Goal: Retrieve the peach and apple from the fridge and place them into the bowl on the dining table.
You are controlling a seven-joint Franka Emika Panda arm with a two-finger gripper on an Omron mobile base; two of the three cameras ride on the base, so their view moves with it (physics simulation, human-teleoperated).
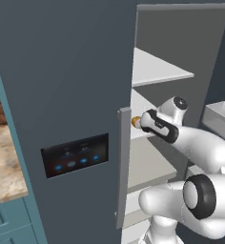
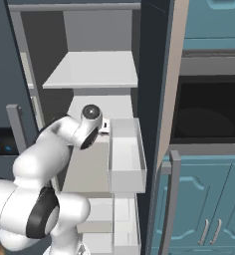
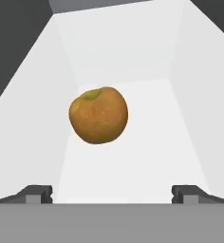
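The round orange-brown fruit (image 3: pixel 98 115), with a yellow-green dimple at its top, sits on the white inner shelf (image 3: pixel 133 161) of the tall dark slate-grey fridge (image 1: pixel 76 71). Whether it is the peach or the apple I cannot tell for certain; the colour suggests the peach. It rests alone towards the back of the shelf, apart from the white walls on either side of it, so the fingers have room to close around it.

The two-finger gripper (image 3: pixel 112 195) is short of the fruit, its jaws spread wide and holding nothing. Each dark tip stands well outside the fruit's width. That looks like a lined-up approach: the hand faces the fruit nearly head-on, ready to advance and pinch it.

Out from the fruit, in the right base view, the white door bin (image 2: pixel 124 159) hangs on the swung-open right door beside the arm's wrist, and a higher white shelf (image 2: pixel 94 69) lies above the fruit's level. The left door is shut; its long grey vertical handle (image 1: pixel 123 162) runs just in front of the fruit's shelf. Farther left of the fruit is the black panel with blue lights (image 1: pixel 75 155). It shows only small glowing marks, and no words can be read on it. No brand or label appears on the fruit or the fridge.

Farthest from the fruit are the beige marbled counter (image 1: pixel 2 162) and the teal cabinets (image 2: pixel 204 199).
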